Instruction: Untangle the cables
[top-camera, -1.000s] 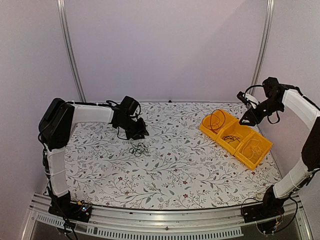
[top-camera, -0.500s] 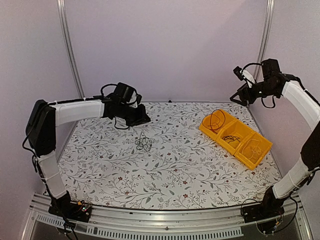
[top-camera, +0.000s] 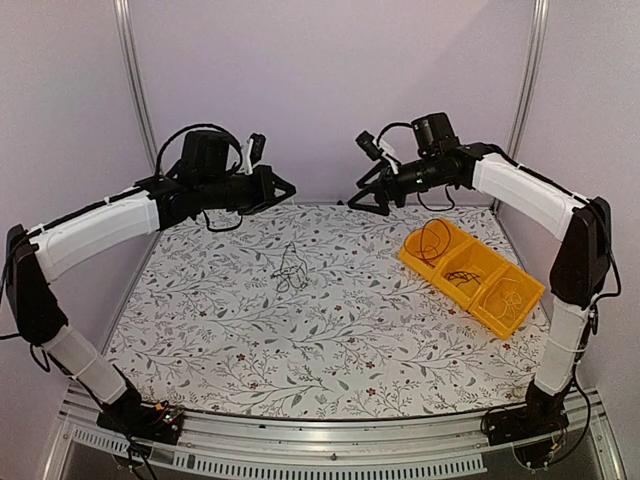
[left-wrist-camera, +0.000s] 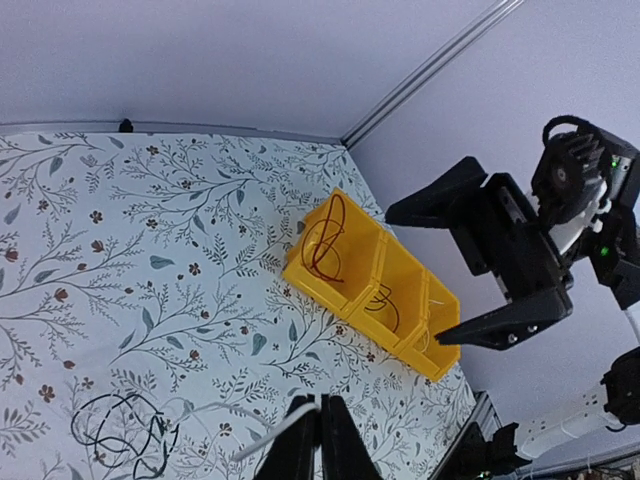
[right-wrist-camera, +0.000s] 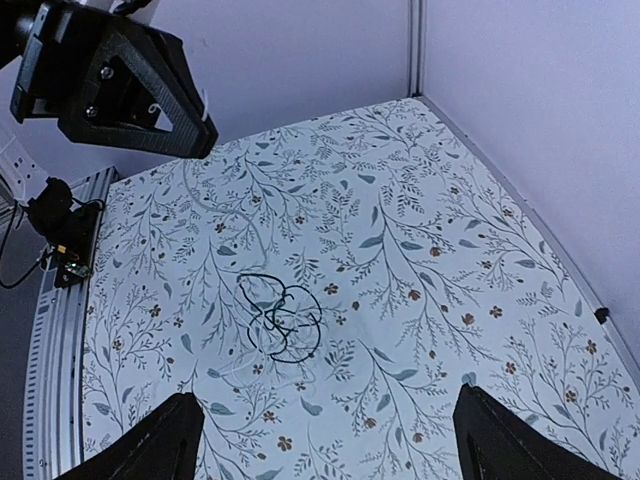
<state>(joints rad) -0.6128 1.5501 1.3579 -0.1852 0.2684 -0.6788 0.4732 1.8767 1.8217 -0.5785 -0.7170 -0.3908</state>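
Both arms were up off the flowered table (top-camera: 350, 340), reaching toward each other over its far side. The left gripper (top-camera: 280, 187) had its fingers pressed together. In its wrist view a white cable (left-wrist-camera: 262, 440) ran out from between the tips, so it looked clamped on that strand. The rest of the cables (top-camera: 288, 278) lay on the table as a small dark tangle of loops, below the two grippers and roughly between them. A thin line rose from the tangle toward the left gripper, though I could not follow it the whole way. The right gripper (top-camera: 365, 200) hung with its fingers spread wide apart, well above the tangle. Off to the right sat a yellow bin (top-camera: 420, 268) with three compartments: a red-brown loop in the far one, a dark coil in the middle one and pale wire in the near one
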